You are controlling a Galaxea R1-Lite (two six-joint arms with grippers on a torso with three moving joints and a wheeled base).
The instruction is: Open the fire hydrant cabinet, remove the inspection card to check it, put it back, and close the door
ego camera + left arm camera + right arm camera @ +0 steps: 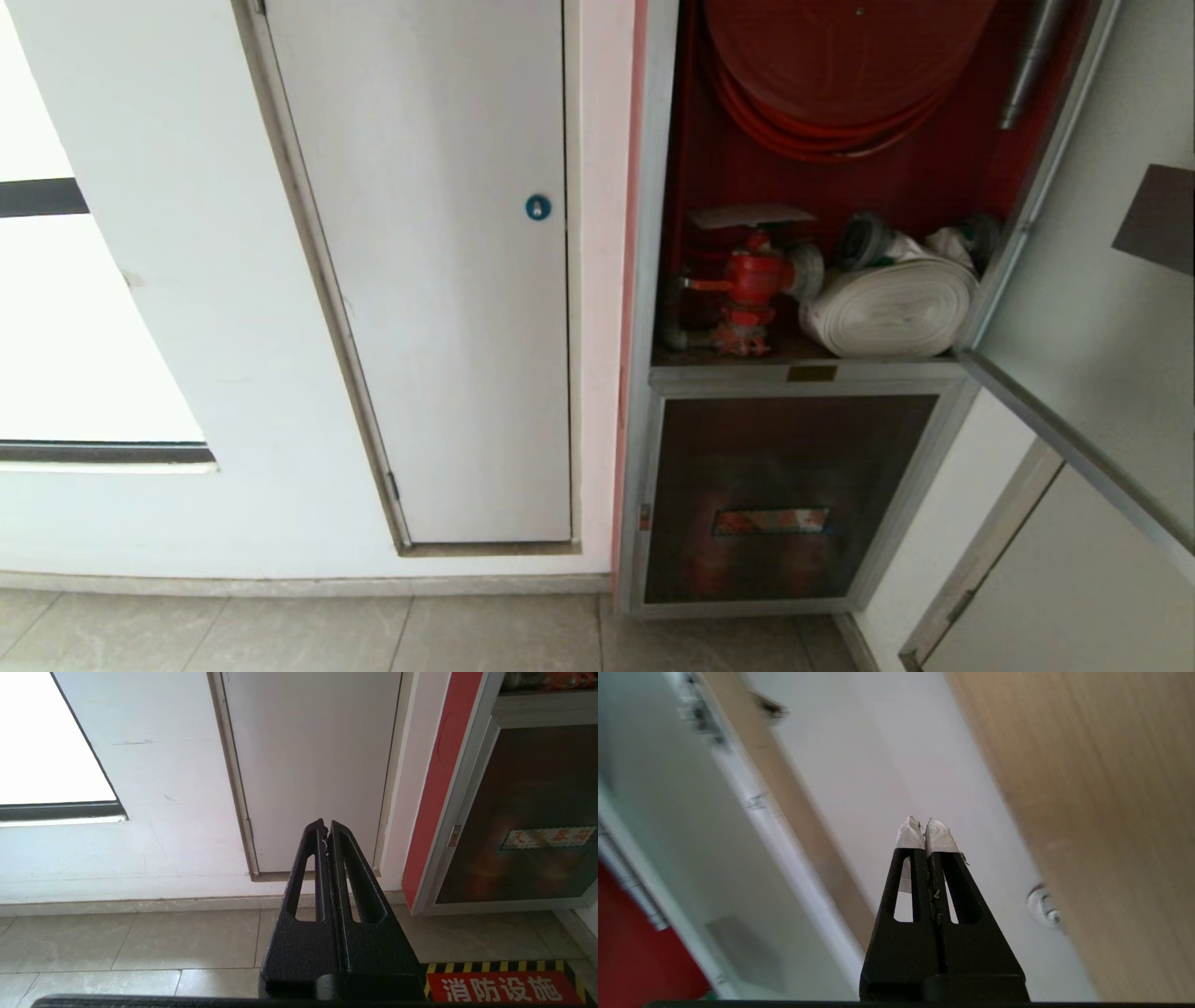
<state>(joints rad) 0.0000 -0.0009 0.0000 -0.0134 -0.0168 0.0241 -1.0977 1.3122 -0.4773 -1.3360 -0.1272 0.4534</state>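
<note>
Fire hydrant cabinet (653, 308), silver-framed, red inside, stood open against the wall to the right of a plain white panel door (439, 280) with a round blue lock (538, 207). The door (1102, 308) was swung wide to the right, its pane turned edge-outward, a dark patch showing near its upper part. Upper compartment held: red hose reel (840, 65) at the top; red valve (752, 289) at lower left; rolled white hose (892, 308) lying just beside the valve to its right. Inspection card (752, 217), pale and flat, lay across the top of the valve, inside the cabinet (held by neither gripper). Below, the smaller glass door (789, 495) with orange label (770, 521) was closed. Left gripper (327, 828) hung low over the tiled floor (140, 938), pointed at the foot of the white panel door, its two fingers pressed together on nothing. Right gripper (925, 823), outside the head view, had its white-tipped fingers likewise pressed together and empty; it faced pale surfaces and a wood-toned panel (1101, 788), blurred, possibly beside the opened door's frame.
</note>
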